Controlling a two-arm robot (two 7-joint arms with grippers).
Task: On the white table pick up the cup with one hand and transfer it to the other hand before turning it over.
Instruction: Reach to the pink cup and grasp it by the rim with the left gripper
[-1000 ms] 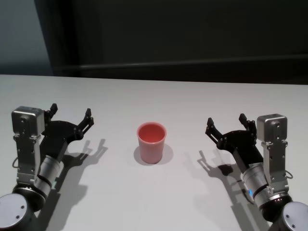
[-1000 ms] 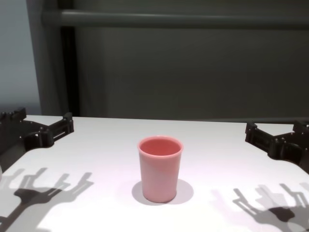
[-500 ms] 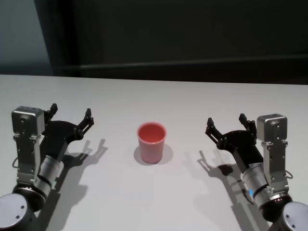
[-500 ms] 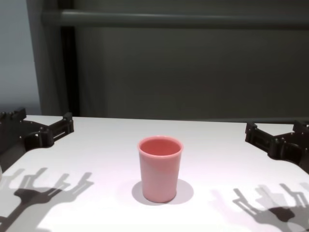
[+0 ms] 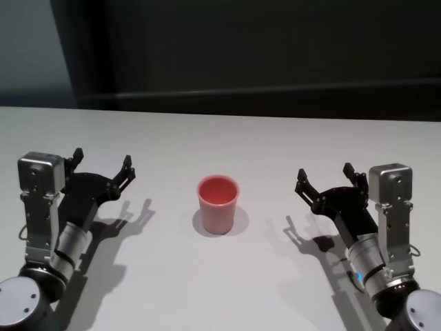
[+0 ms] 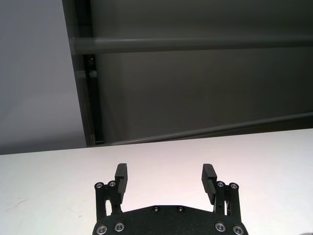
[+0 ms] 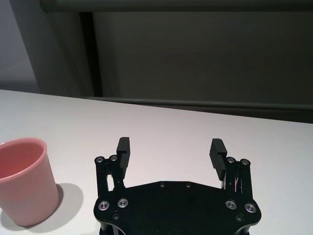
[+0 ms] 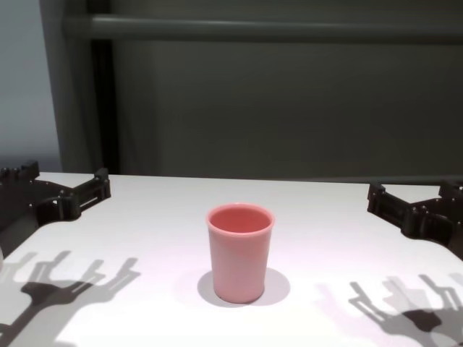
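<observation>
On the white table, nearest the robot, both arms are sitting low at the two sides, and nothing is shifting between the last second's pictures and this one: the arms are holding the same poses and the cup is keeping its spot. Judging from that, the pick-up is not yet beginning and every step of the task is still waiting. The left gripper is hovering with fingers spread wide and empty, well apart from the cup; the right gripper is mirroring it, likewise wide and empty. Between them, midway across the tabletop, the cup is standing upright, mouth up, a plain pink tumbler tapering to a narrower base. Beyond it, a dark wall is closing off the background.
</observation>
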